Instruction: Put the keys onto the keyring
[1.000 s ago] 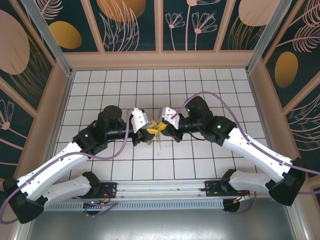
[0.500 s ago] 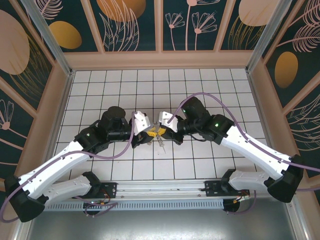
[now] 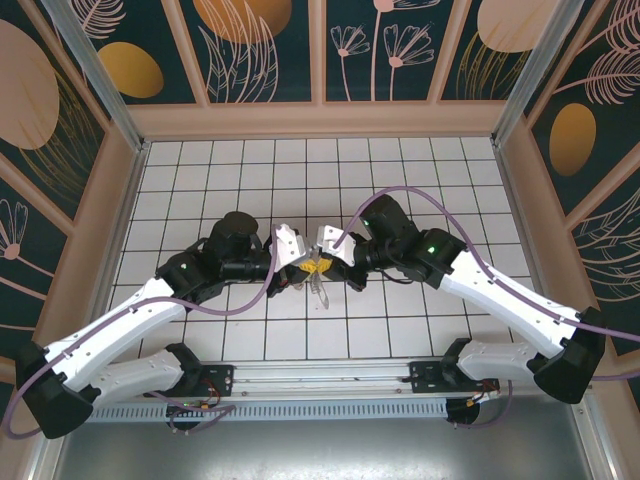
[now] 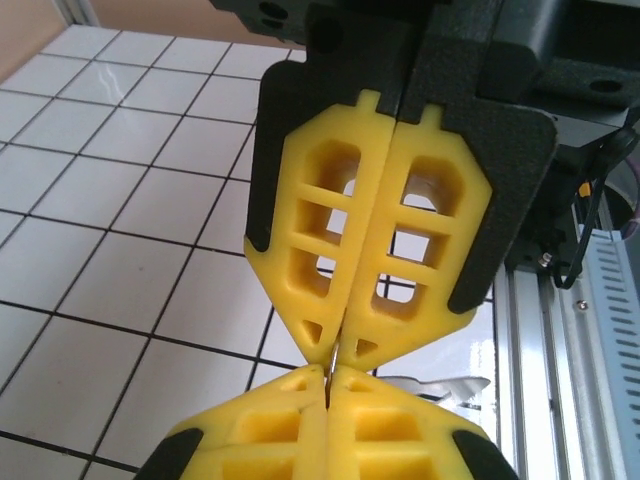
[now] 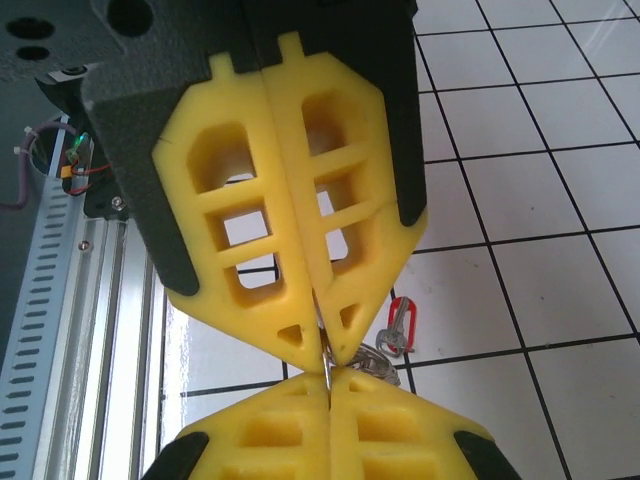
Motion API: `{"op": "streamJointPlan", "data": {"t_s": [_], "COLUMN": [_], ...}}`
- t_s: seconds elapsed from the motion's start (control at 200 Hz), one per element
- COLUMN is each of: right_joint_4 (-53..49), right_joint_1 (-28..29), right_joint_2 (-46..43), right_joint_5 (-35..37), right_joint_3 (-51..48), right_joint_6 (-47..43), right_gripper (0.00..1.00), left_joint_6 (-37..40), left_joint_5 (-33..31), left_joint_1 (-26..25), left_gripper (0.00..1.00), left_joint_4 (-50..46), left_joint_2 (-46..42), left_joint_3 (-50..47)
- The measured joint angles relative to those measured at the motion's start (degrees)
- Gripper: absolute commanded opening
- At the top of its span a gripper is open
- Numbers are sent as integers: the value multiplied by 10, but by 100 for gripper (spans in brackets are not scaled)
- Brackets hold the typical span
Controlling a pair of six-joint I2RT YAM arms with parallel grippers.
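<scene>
Right, widest first: the white tiled table point(image 3: 200, 170) spreads across the middle of the top view. The left arm point(image 3: 130, 320) and right arm point(image 3: 500, 290) reach in from the lower corners and meet nose to nose just below centre. The left gripper point(image 3: 307, 266) is pinched fully shut, and so is the right gripper point(image 3: 325, 264), yellow tips point to point.

Just beneath those tips at centre frame hang the keys point(image 3: 319, 290), a small silvery bunch. In the right wrist view the red-headed key point(image 5: 400, 325) shows at upper right of the tips, though I can't tell whether it hangs or lies on the tiles. Between the tips a thin grey sliver of metal runs from one seam into the other. I take that for the keyring point(image 5: 324, 360), nipped by both grippers at once, but very little of it shows.

Handling call: it's mostly light, stiff, slick metal. The ring is thin wire and will likely twist or slip between smooth pads, so hold it on a straight side, clear of the opening. A key is best taken flat across its head, with the hole left free.
</scene>
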Motion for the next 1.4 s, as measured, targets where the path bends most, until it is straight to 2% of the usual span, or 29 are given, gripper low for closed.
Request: {"op": "streamJointPlan", "data": {"t_s": [0.135, 0.245, 0.385, 0.485, 0.591, 0.766, 0.941, 1.026, 1.196, 1.401], "right_joint_4": [-1, 14, 89, 145, 201, 259, 315, 346, 397, 424], "right_joint_1": [0, 0, 4, -3, -23, -47, -47, -49, -71, -86], "right_joint_2": [0, -13, -73, -129, -166, -172, -172, -172, -165, -141], "right_joint_5": [0, 5, 10, 12, 12, -1, -37, -46, -40, 28], "right_joint_3": [0, -11, -65, -115, -156, -189, -209, -223, -249, -277], "right_joint_6": [0, 4, 30, 58, 90, 124, 142, 153, 196, 242], "right_gripper": [0, 27, 42, 43, 40, 39, 40, 43, 57, 68], "left_joint_6": [-2, -17, -48, -68, -85, -118, -141, -144, -145, -144], "left_joint_5": [5, 5, -10, -18, -16, -5, -1, -9, -56, -121], "left_joint_1": [0, 0, -1, -1, -1, -1, -1, -1, -1, 5], "left_gripper": [0, 0, 0, 0, 0, 0, 0, 0, 0, 0], "left_joint_4": [3, 33, 90, 127, 166, 228, 263, 265, 261, 255], "left_joint_2": [0, -13, -54, -84, -97, -104, -105, -104, -92, -85], "left_joint_3": [-2, -20, -60, -83, -97, -123, -137, -137, -135, -134]}}
